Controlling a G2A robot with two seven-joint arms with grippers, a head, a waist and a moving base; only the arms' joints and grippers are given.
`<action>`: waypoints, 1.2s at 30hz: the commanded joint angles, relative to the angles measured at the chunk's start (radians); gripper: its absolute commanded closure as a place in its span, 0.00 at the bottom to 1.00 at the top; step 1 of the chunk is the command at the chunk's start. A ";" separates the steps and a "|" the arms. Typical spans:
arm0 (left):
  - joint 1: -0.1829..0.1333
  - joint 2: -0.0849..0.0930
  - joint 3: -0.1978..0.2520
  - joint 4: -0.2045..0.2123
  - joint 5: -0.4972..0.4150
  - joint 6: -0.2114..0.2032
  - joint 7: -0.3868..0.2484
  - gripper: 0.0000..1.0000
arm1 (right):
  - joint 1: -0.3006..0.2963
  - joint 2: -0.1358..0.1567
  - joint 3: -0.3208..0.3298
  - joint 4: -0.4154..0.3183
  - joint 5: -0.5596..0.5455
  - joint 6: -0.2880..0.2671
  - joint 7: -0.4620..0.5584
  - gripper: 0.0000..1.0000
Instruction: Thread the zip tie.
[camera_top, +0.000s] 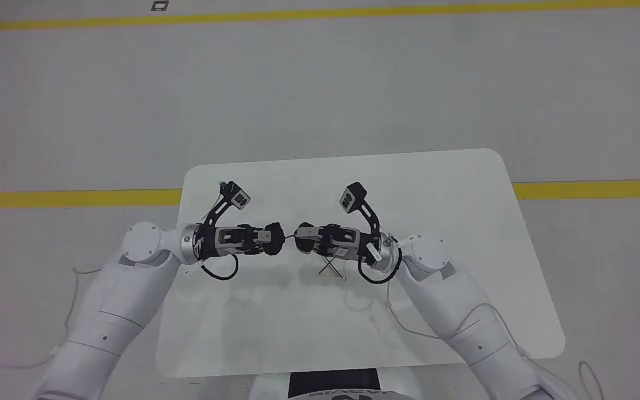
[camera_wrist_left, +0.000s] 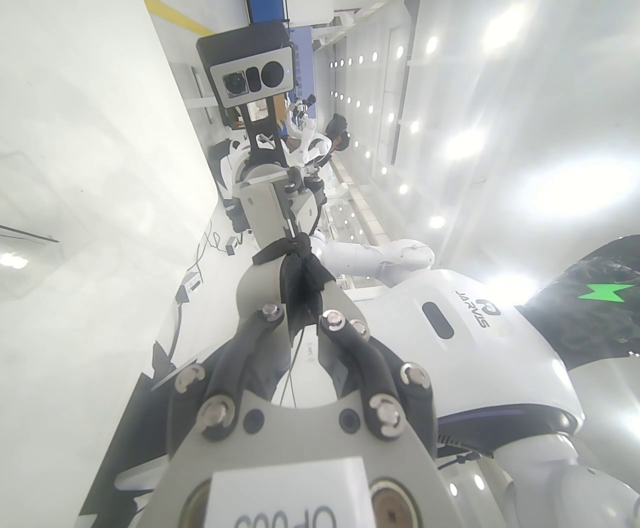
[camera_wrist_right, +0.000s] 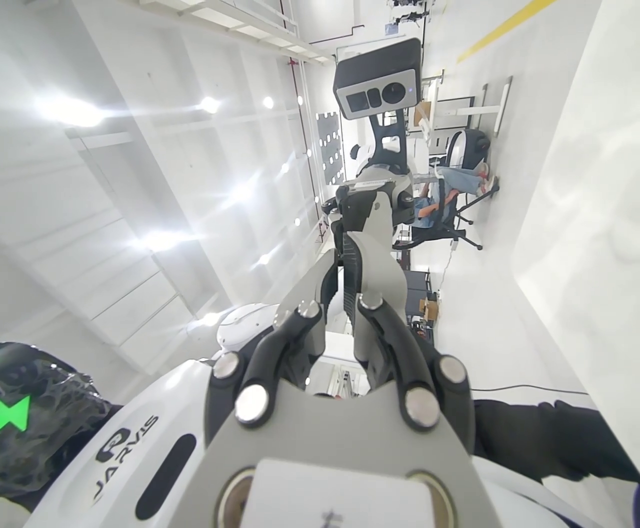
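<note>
Slippage is the risk: thin black plastic zip tie bridges both hands above the white tabletop, left hand clamped on it, right hand apparently pinching it too; misalignment could buckle it.

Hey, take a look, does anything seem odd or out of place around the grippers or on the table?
Black material bunched at the tip of the left gripper, where it pinches the zip tie, looks ragged, one flap sticking out sideways. Thin black strips lie crossed on the table near the right gripper.
</note>
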 joint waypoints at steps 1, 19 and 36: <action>0.000 0.000 0.000 0.000 0.000 0.000 0.000 1.00 | 0.001 0.001 -0.001 0.000 0.000 0.001 -0.001 0.96; 0.000 0.000 0.000 0.000 0.000 0.000 0.000 1.00 | 0.008 0.007 -0.013 -0.003 -0.008 -0.001 -0.014 0.87; 0.000 0.000 0.000 0.000 0.000 0.000 0.000 1.00 | 0.009 0.012 -0.022 -0.008 -0.014 -0.009 -0.033 1.00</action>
